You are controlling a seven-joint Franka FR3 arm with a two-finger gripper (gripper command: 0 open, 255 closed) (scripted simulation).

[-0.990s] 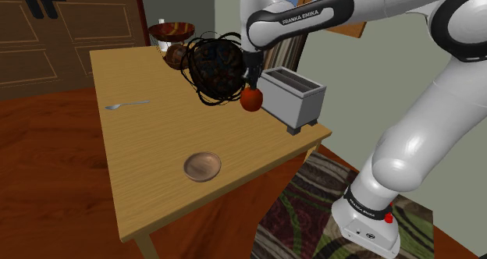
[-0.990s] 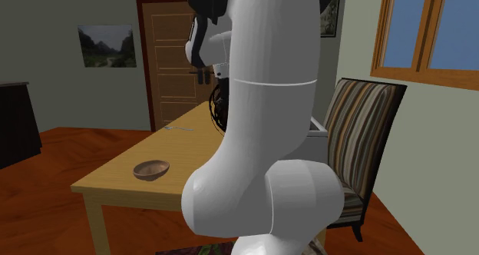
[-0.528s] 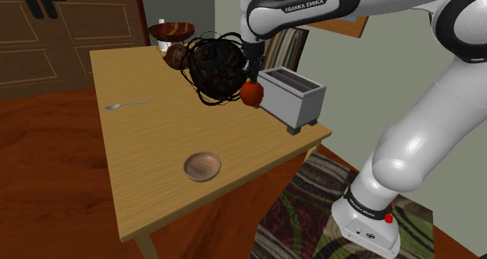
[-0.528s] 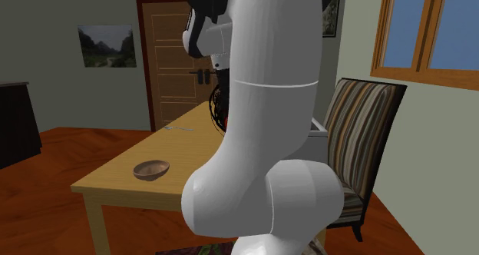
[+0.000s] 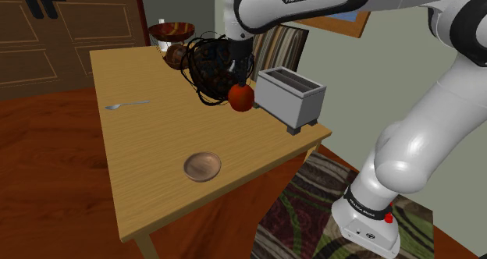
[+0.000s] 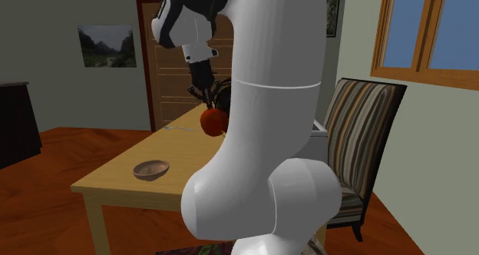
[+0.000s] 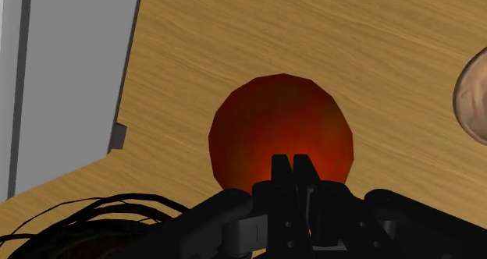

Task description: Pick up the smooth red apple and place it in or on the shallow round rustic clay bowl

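- White letters said "FRANKA EMIKA" on a black band (image 5: 300, 1) of the white arm (image 5: 425, 125).
- The words sat at the top middle of the shoulder view.

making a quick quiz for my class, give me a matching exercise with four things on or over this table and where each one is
1 apple
2 bowl
3 spoon
4 toaster

a lying flat on the table, apart from the rest
b held in the gripper, off the table
c grey box by a table corner
d brown, round, empty

Pairs: 1-b, 2-d, 3-a, 4-c
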